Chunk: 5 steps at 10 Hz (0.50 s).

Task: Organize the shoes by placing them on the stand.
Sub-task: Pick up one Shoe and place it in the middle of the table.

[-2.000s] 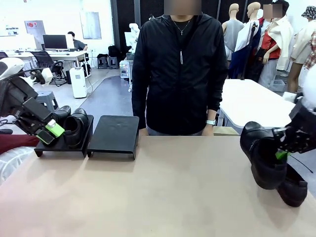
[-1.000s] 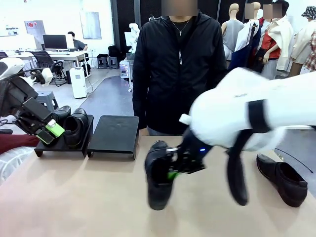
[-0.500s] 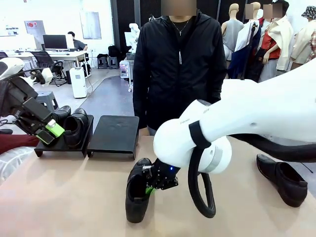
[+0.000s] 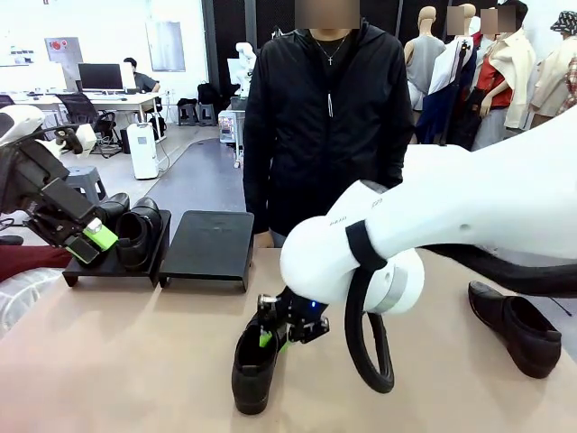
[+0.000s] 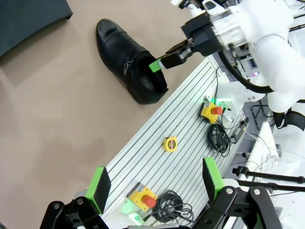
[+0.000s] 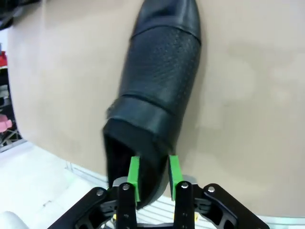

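One black shoe (image 4: 253, 368) stands on the tan table (image 4: 135, 361) at front centre, toe away from me. My right gripper (image 4: 272, 339) hangs over its opening. Seen from the right wrist, the green pads (image 6: 134, 174) stand a little apart astride the side wall of this shoe (image 6: 157, 71), so the right gripper (image 6: 154, 174) is open. Two shoes (image 4: 140, 233) rest on the left panel of the stand (image 4: 207, 248); its right panel is bare. A further shoe (image 4: 518, 327) lies at the right. My left gripper (image 4: 90, 239) is open beside the stand, also open (image 5: 157, 183) in the left wrist view.
A person in a black jacket (image 4: 325, 135) stands at the far edge of the table. The left wrist view looks down on the centre shoe (image 5: 128, 62), the table's ribbed metal edge (image 5: 157, 143), a yellow tape measure (image 5: 170, 143) and stop buttons (image 5: 212, 110).
My right arm swept the shoe from the right side to front centre and set it on the table. Its jaws have now parted. The left arm has not moved.
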### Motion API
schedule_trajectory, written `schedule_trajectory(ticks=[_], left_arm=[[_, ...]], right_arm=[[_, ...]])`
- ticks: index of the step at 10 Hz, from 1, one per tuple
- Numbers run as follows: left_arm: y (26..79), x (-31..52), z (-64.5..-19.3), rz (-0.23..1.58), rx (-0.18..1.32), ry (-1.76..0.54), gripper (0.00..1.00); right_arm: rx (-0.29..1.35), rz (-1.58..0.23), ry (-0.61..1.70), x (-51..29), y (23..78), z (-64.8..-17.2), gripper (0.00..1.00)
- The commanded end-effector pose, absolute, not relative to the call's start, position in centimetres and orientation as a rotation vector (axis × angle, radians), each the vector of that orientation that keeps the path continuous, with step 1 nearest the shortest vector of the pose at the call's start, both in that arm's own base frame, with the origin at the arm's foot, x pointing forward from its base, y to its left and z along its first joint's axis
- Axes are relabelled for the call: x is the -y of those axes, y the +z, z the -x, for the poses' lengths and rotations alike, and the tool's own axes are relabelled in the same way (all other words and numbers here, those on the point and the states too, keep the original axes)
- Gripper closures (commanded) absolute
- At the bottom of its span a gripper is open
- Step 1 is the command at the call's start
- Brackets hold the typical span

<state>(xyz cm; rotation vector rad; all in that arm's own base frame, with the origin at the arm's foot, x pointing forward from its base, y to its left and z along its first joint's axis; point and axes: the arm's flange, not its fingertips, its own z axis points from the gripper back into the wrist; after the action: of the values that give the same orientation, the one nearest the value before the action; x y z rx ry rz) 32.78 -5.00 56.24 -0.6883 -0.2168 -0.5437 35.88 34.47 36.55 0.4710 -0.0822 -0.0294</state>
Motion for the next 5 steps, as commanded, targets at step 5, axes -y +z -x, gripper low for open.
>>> schedule_trajectory(ticks=[5], left_arm=[[56.5,4.9,-32.8,0.701,0.211,-0.545,0.0]], right_arm=[[0.17,-0.512,0.136,-13.5,53.1,-29.8,0.0]])
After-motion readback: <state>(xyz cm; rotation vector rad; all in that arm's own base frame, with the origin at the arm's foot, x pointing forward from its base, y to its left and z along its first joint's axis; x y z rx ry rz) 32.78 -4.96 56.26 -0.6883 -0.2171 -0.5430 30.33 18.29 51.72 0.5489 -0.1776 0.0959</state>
